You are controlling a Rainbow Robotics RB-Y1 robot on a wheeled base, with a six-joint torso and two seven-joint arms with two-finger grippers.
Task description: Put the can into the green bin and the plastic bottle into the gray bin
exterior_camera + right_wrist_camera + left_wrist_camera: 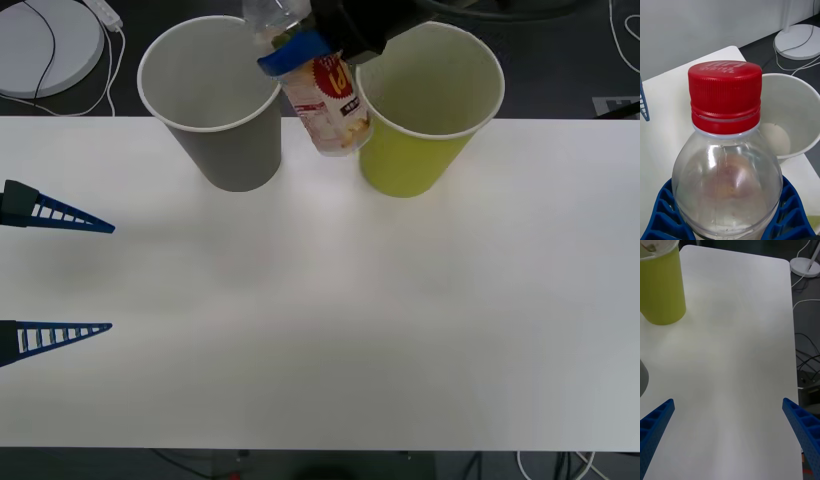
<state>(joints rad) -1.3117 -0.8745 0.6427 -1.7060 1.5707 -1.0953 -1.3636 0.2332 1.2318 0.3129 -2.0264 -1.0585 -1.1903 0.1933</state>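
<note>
The plastic bottle [325, 95], clear with a white, red and yellow label, hangs tilted in the air between the two bins. My right gripper [298, 50] is shut on its upper body. In the right wrist view its red cap [725, 95] stands above my blue fingers [662, 215], with the gray bin's white inside [792, 112] just beyond it. The gray bin [215, 110] stands upright at the back left, the green bin [425, 120] at the back right. My left gripper [111, 277] waits open at the table's left edge. The can is out of view.
The white table [320, 330] stretches bare from the bins to the front edge. A white round lamp base [45, 45] with cables lies behind the table at far left. The left wrist view shows the green bin [660, 288] and open gripper [728, 401].
</note>
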